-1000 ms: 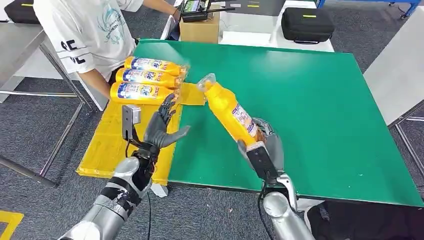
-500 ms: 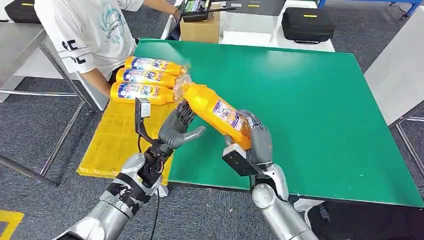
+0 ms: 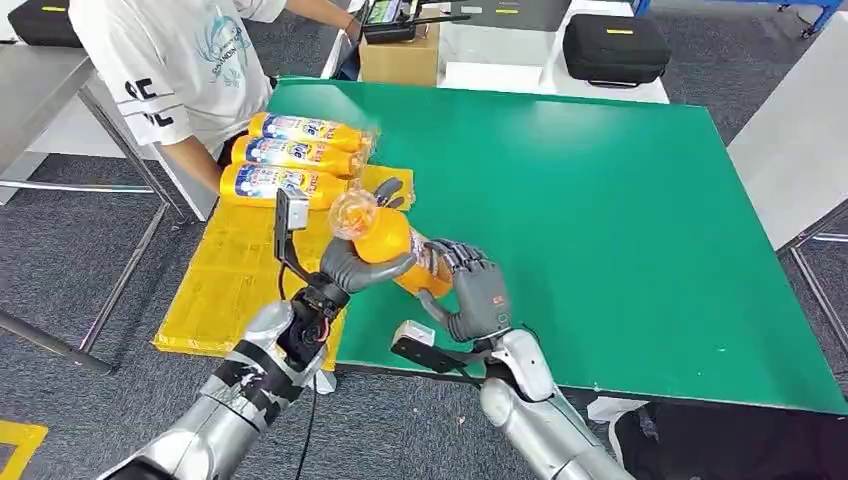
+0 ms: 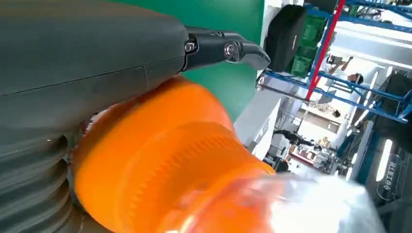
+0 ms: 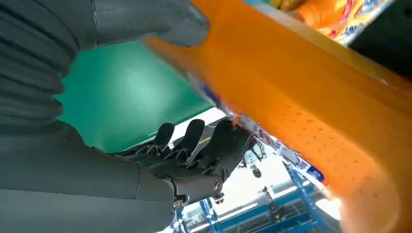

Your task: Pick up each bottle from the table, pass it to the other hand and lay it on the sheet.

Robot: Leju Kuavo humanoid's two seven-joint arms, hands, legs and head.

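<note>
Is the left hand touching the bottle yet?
Touching: in the head view the left hand wraps the orange bottle near its neck.

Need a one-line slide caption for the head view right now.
Both hands, left hand and right hand, grip one orange bottle mid-handover above the green table's edge, three bottles on the yellow sheet.

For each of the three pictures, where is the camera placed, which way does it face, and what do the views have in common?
Head view: high on the body, looking forward and down at the green table; both arms, left hand, right hand.
Left wrist view: behind the left hand, facing the orange bottle.
Right wrist view: behind the right hand, facing the bottle's side.
All three share the bottle that both hands hold.
</note>
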